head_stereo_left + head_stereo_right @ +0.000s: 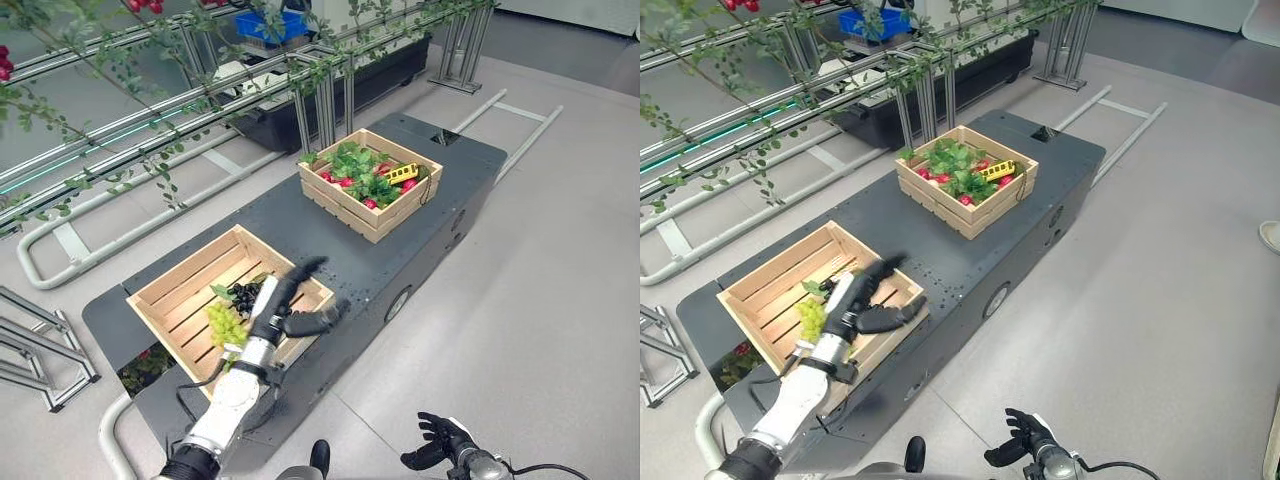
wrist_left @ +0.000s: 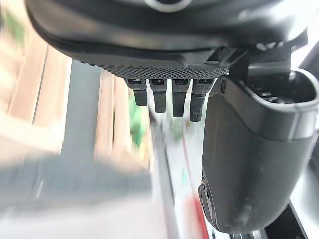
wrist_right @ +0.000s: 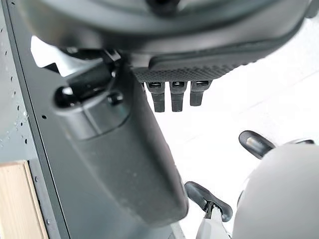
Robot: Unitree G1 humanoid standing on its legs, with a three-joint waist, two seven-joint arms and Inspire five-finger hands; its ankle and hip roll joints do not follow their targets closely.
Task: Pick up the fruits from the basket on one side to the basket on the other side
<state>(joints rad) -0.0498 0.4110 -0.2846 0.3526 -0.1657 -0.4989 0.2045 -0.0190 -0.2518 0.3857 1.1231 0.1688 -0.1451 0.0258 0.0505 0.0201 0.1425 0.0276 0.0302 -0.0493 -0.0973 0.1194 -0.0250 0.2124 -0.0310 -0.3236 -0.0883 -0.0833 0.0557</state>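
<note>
Two wooden baskets stand on a dark grey platform [image 1: 400, 260]. The near basket [image 1: 170, 290] holds a green grape bunch [image 1: 226, 324] and a dark grape bunch [image 1: 243, 294]. The far basket [image 1: 404, 197] holds leafy greens, red fruits [image 1: 345, 182] and a yellow piece [image 1: 402, 173]. My left hand [image 1: 292, 303] hovers over the near basket's right end, fingers straight, thumb spread, holding nothing; the left wrist view shows its fingers [image 2: 168, 97] extended. My right hand [image 1: 437, 441] hangs low beside the platform over the floor, fingers relaxed and empty.
Metal rails and frames [image 1: 200, 110] with leafy branches run along the far left. A dark bin [image 1: 330, 90] and a blue crate [image 1: 270, 25] stand behind the platform. Grey floor lies to the right of the platform.
</note>
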